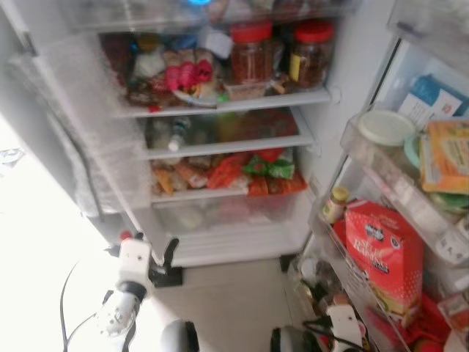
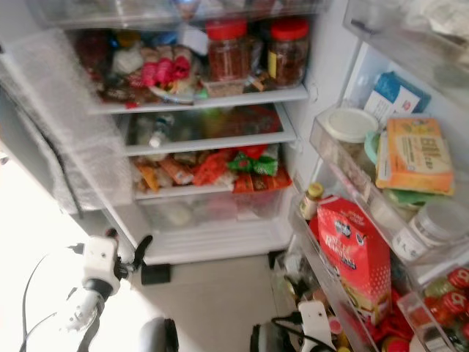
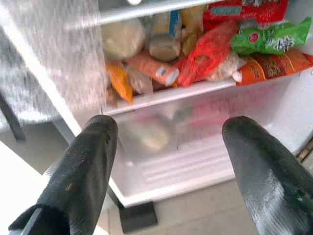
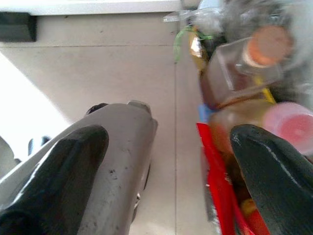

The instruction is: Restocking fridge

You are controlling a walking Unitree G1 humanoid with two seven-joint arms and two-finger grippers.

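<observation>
The left gripper (image 3: 166,161) is wide open and holds nothing; its two black fingers (image 3: 80,176) point at the lower part of the open fridge (image 1: 322,147). In the head views this gripper (image 1: 170,253) hangs low on the left, just in front of the clear bottom drawer (image 1: 220,216). The right gripper (image 4: 166,176) is also spread open and empty. It is low on the right, close to the bottles (image 4: 244,63) in the bottom rack of the fridge door (image 2: 410,220), with the floor (image 4: 98,73) under it.

No item to be stocked is in either gripper, so I judge the restocking step is not started here or is between two items. The places to fill are up and ahead of the left gripper: the shelf with snack packets (image 1: 234,172) lies directly above the drawer, and its long side runs across, left to right. The left arm is nearer to these shelves. The right arm is nearer to the door racks, where a red carton (image 2: 355,253) stands upright. The upper shelf with two red-lidded jars (image 1: 282,51) is well apart from both grippers.
</observation>
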